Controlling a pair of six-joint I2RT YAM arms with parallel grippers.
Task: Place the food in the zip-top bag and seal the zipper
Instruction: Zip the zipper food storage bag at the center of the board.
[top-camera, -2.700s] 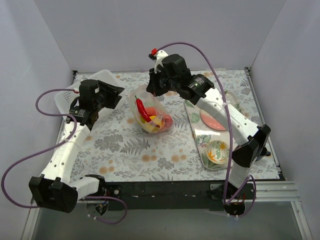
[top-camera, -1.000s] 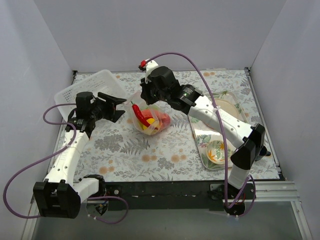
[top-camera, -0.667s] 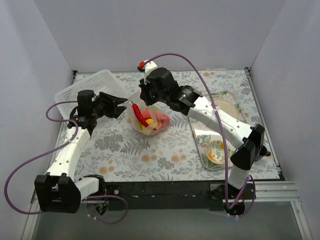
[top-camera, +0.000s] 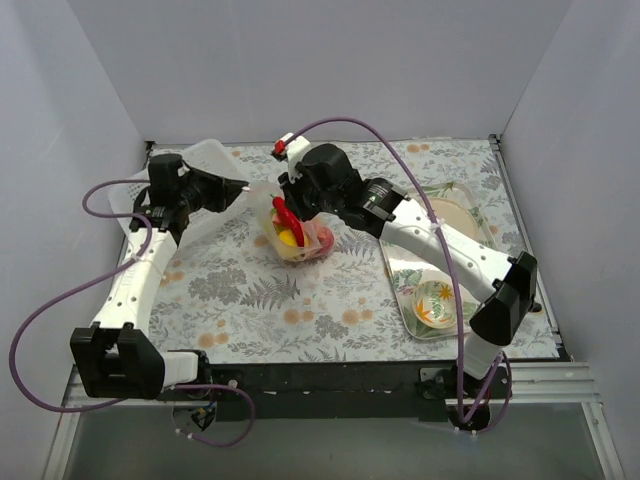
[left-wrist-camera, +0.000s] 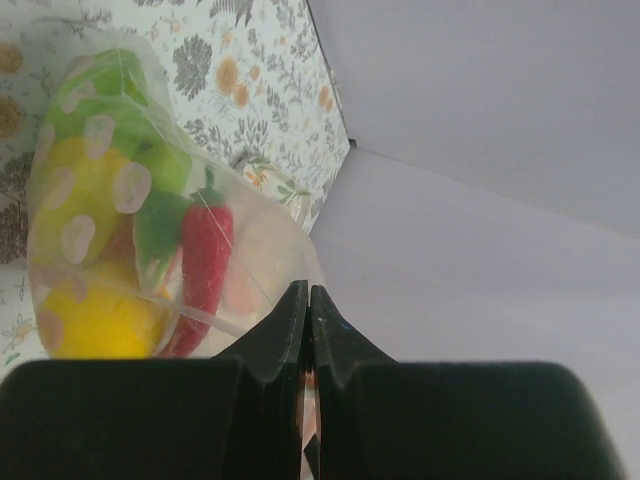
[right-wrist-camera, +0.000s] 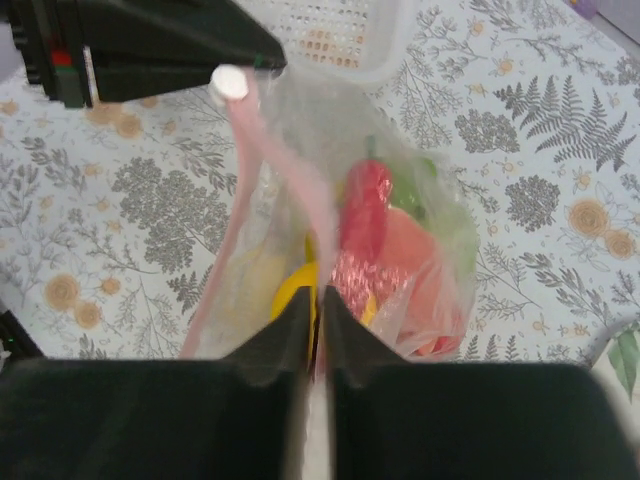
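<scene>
The clear zip-top bag (top-camera: 297, 232) holds the food: a red chili-shaped toy (top-camera: 283, 215), a yellow fruit (top-camera: 288, 238) and green and red pieces. My left gripper (top-camera: 238, 188) is shut on the bag's left mouth corner; its fingers (left-wrist-camera: 308, 300) pinch the plastic beside the bag (left-wrist-camera: 150, 220). My right gripper (top-camera: 291, 200) is slightly open at the pale-pink zipper (right-wrist-camera: 322, 235), fingertips just apart over the bag's mouth. In the right wrist view the left gripper (right-wrist-camera: 272, 64) shows at the strip's far end, by a white tab (right-wrist-camera: 230, 82).
A white slotted basket (top-camera: 205, 157) stands at the back left, just behind the left gripper. A tray (top-camera: 395, 262) at the right holds a patterned plate (top-camera: 450, 215) and a bowl (top-camera: 434, 301). Walls close in the back and both sides.
The left gripper has shut on the bag's corner. The right gripper has moved a little lower, and the bag is about where it was.
</scene>
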